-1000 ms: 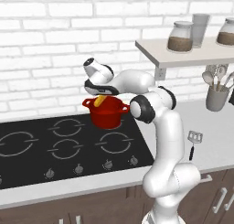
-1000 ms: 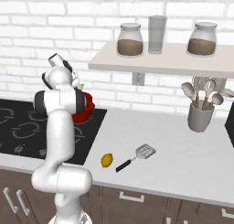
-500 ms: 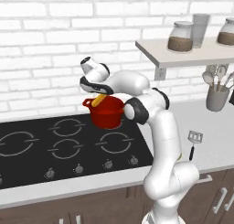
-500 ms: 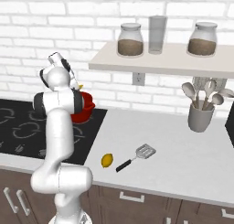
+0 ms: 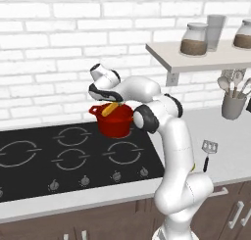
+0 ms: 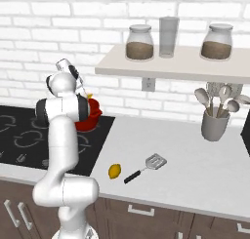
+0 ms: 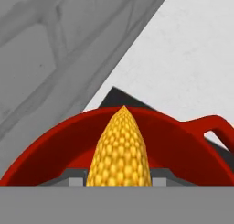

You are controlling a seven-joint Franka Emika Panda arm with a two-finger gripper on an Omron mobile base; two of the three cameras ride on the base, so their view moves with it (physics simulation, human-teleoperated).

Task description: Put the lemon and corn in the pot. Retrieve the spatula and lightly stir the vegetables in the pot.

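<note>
My gripper (image 7: 119, 181) is shut on the corn (image 7: 119, 150), a yellow cob that points away from the hand. Right under it is the red pot (image 7: 41, 150), one loop handle at the right. In the left base view the corn (image 5: 110, 109) hangs tilted just over the rim of the pot (image 5: 116, 124), at the back right of the hob, with the gripper (image 5: 108, 104) above it. The lemon (image 6: 114, 171) lies on the counter near the front edge. Beside it to the right is the spatula (image 6: 145, 167), also visible as the spatula (image 5: 208, 153) past the arm.
The black hob (image 5: 49, 158) spreads left of the pot. A wall shelf (image 6: 171, 67) carries jars and a glass. A grey utensil holder (image 6: 214, 125) with pale spoons stands at the back right. The brick wall is close behind the pot.
The hand has shifted slightly and turned over the pot, and the elbow has swung a little. The corn stays gripped above the pot's rim.
</note>
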